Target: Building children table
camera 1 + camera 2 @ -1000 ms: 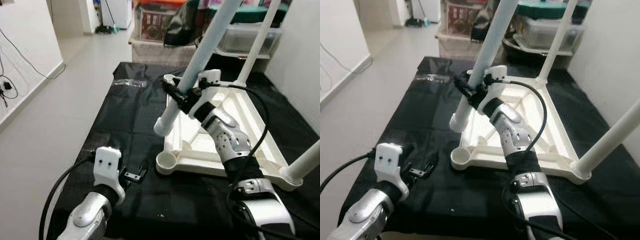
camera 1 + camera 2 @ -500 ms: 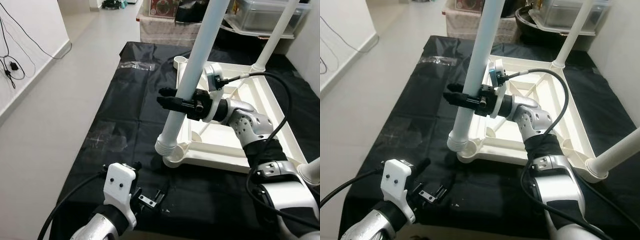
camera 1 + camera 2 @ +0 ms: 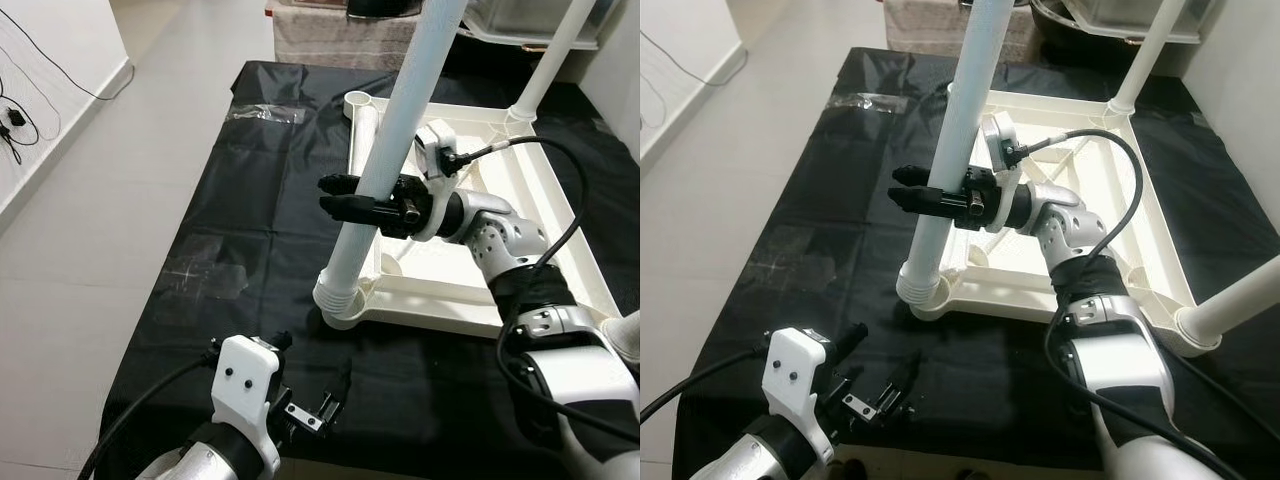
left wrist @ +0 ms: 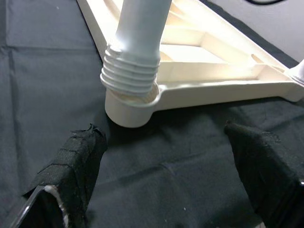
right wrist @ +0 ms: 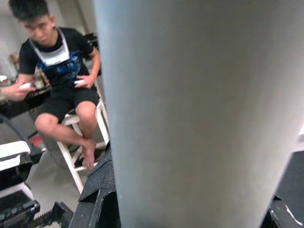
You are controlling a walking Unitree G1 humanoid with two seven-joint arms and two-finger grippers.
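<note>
Silver arms; black-fingered right hand (image 3: 345,198)

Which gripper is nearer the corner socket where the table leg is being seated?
Left. The left gripper hovers open just before the socket; the right gripper clamps the leg higher up.

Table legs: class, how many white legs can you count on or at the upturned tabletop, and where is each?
3. One leg is held by the right gripper at the near-left corner socket; one stands at the far right corner; one at the near right. Others may be hidden.

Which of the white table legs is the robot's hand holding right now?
The near-left leg, tilted with its threaded end at the tabletop's corner socket; the right hand clamps its middle. The other legs stand untouched.
</note>
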